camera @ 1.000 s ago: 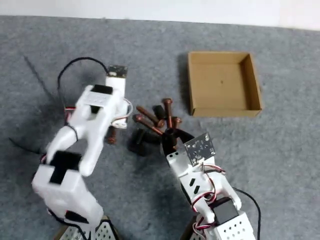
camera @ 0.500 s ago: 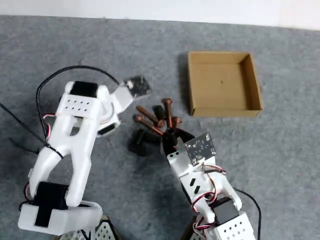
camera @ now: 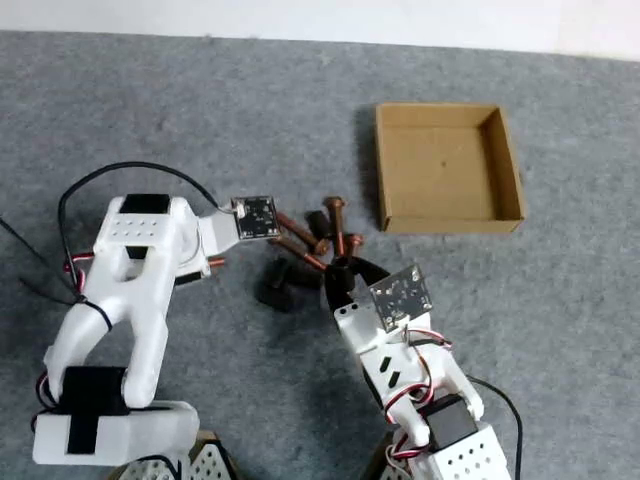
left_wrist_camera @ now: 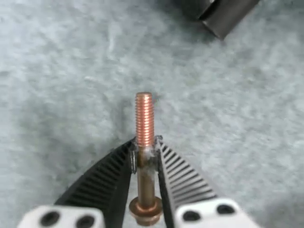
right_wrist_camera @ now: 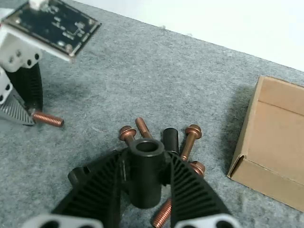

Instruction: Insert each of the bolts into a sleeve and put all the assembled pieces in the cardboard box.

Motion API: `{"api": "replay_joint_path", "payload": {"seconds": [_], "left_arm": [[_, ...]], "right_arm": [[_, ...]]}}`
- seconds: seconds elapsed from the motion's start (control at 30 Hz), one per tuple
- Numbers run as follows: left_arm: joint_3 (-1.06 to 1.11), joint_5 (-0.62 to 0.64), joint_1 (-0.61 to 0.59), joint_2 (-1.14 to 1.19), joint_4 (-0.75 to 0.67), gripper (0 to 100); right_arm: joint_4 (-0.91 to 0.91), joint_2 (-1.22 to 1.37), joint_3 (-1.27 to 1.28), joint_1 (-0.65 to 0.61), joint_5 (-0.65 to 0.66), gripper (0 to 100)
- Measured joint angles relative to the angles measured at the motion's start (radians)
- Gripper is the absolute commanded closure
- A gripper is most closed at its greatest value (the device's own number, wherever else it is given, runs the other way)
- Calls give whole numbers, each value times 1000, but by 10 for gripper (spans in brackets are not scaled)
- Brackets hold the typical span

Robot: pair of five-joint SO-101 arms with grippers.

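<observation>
High view: shows the left arm bent low over the grey table, the copper tip of a bolt poking out from under its wrist. Finds the right end effector closed around a black sleeve. Places loose bolts and spare sleeves between the two arms, the cardboard box well apart beyond them.

Left wrist view: catches the left end effector pinched tight on the bolt's shank, head back between the jaws, threaded end jutting past the fingertips above the table.

Right wrist view: looks along ribbed jaws wrapped about the sleeve, its open bore facing the camera, loose bolts just behind, box corner nearby.
</observation>
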Motion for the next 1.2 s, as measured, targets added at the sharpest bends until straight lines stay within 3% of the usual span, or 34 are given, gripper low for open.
{"api": "replay_joint_path", "payload": {"seconds": [0.1, 0.23, 0.53, 0.67, 0.87, 0.93, 1.0, 1.2], "left_arm": [[0, 0, 0, 0, -5, 956], [0, 5, -2, 0, -8, 797], [-12, 219, -2, 0, -72, 804], [-92, 546, -26, 0, -72, 800], [-127, 1332, -141, 0, -78, 803], [-127, 1537, -144, 0, -78, 804], [-120, 1665, -144, 0, -77, 804], [12, 1895, -138, -2, -61, 800]], "right_arm": [[0, 0, 0, 0, 0, 995], [0, 0, 0, 0, 0, 995], [0, 0, 0, 0, 0, 995], [0, 0, 0, 0, 0, 995], [0, 0, 0, 0, 0, 995], [0, 0, 0, 0, 0, 995], [0, 0, 0, 0, 0, 995], [0, 0, 0, 0, 0, 995]]}}
